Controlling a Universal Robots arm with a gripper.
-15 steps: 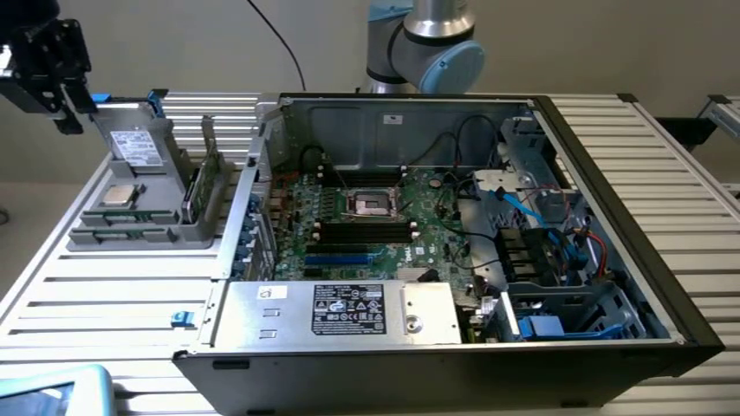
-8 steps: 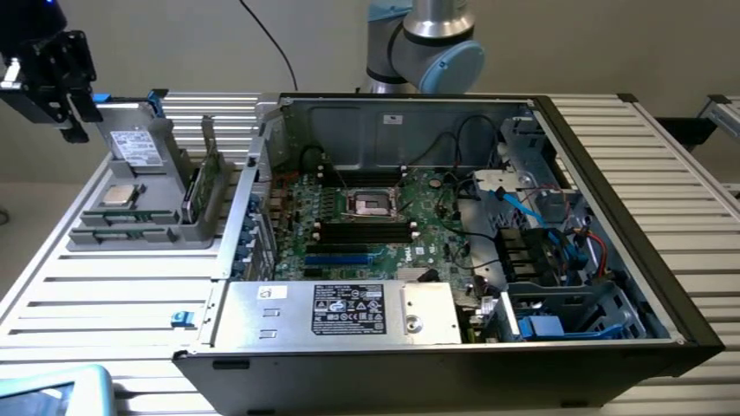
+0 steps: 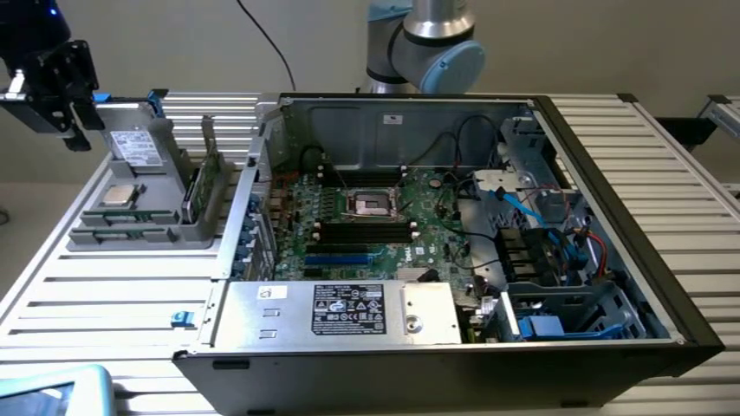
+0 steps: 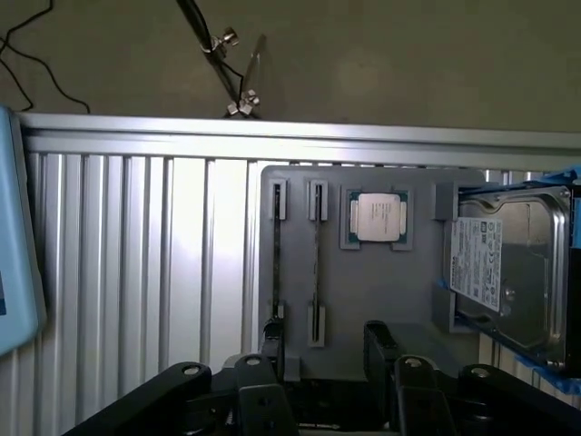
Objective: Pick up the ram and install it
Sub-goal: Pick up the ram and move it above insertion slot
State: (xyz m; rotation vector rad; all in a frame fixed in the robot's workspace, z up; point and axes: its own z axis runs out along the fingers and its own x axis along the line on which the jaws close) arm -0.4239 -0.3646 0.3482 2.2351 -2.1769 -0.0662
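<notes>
The gripper (image 4: 325, 338) hangs with its jaws spread and empty over one end of the grey parts tray (image 4: 381, 300). The ram (image 4: 316, 263) stands on edge in a tray slot. It lines up with the gap between the jaws, and its long axis runs straight away from them. In the exterior view the wrist points down over the tray at that view's left, well apart from the open computer case (image 3: 625, 217).
</notes>
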